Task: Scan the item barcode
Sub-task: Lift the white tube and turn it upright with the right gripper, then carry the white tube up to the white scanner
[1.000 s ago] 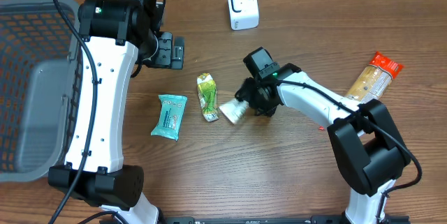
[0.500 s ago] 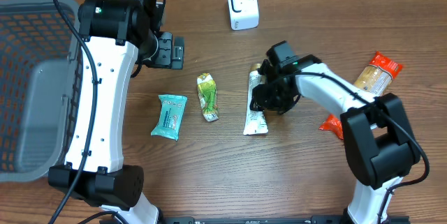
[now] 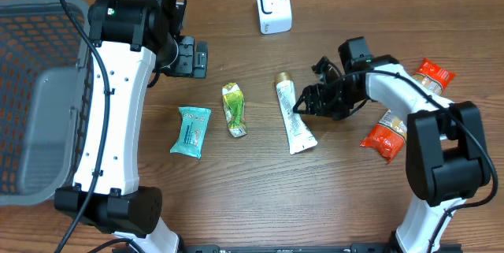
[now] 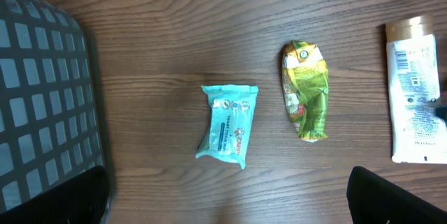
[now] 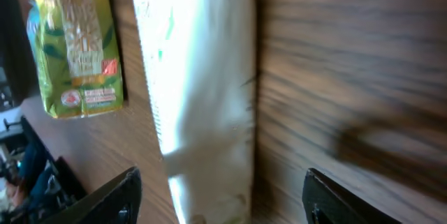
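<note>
The item, a white tube [image 3: 294, 119] with a gold cap, lies flat on the table with its printed side up and the cap pointing away. It also shows in the left wrist view as the tube [image 4: 413, 98] and in the right wrist view as the tube [image 5: 202, 77]. My right gripper [image 3: 302, 105] sits low just right of it, open. In its own view the right gripper [image 5: 223, 206] has the tube's end between its fingers [image 5: 115, 199], which do not touch it. The white scanner [image 3: 273, 6] stands at the far edge. My left gripper [image 3: 193, 56] hovers open and empty.
A green pouch [image 3: 234, 109] and a teal pack [image 3: 191, 131] lie left of the tube. An orange packet [image 3: 383, 139] and a red-topped bag [image 3: 425, 79] lie at the right. A grey basket [image 3: 39, 87] fills the left side.
My right gripper carried the tube rightward from beside the green pouch, laid it flat, let go and opened. It has drawn back to the right. The left arm has not moved.
</note>
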`<state>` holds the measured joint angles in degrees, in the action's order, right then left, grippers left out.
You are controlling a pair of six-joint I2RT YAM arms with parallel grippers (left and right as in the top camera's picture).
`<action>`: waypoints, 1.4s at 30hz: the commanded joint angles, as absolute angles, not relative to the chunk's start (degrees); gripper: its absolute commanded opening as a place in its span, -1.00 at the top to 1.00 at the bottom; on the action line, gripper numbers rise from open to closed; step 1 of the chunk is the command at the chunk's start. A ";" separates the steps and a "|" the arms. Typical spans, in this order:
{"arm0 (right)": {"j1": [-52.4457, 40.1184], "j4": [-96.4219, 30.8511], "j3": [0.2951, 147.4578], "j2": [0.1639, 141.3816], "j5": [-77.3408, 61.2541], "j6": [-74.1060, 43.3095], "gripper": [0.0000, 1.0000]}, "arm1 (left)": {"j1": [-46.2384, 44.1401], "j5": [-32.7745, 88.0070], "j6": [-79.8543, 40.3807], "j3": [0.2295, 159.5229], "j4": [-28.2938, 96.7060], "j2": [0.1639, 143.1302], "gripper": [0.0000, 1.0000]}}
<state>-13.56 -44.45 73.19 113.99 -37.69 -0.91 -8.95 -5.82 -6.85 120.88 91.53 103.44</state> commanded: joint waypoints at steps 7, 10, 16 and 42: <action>-18.70 -37.89 65.36 115.02 -28.42 0.08 -0.46 | -8.64 -5.74 -6.00 120.75 91.44 103.88 -1.00; -19.03 -36.67 63.48 115.02 -28.27 0.03 -0.14 | -8.64 -5.74 -6.00 120.75 91.44 103.88 -1.00; -19.00 -38.33 62.04 115.00 -29.08 -3.73 0.93 | -8.64 -5.74 -6.00 120.75 91.44 103.88 -0.99; -9.63 -52.16 70.81 79.42 -62.65 5.06 0.93 | -8.64 -5.74 -6.00 120.75 91.44 103.88 -0.99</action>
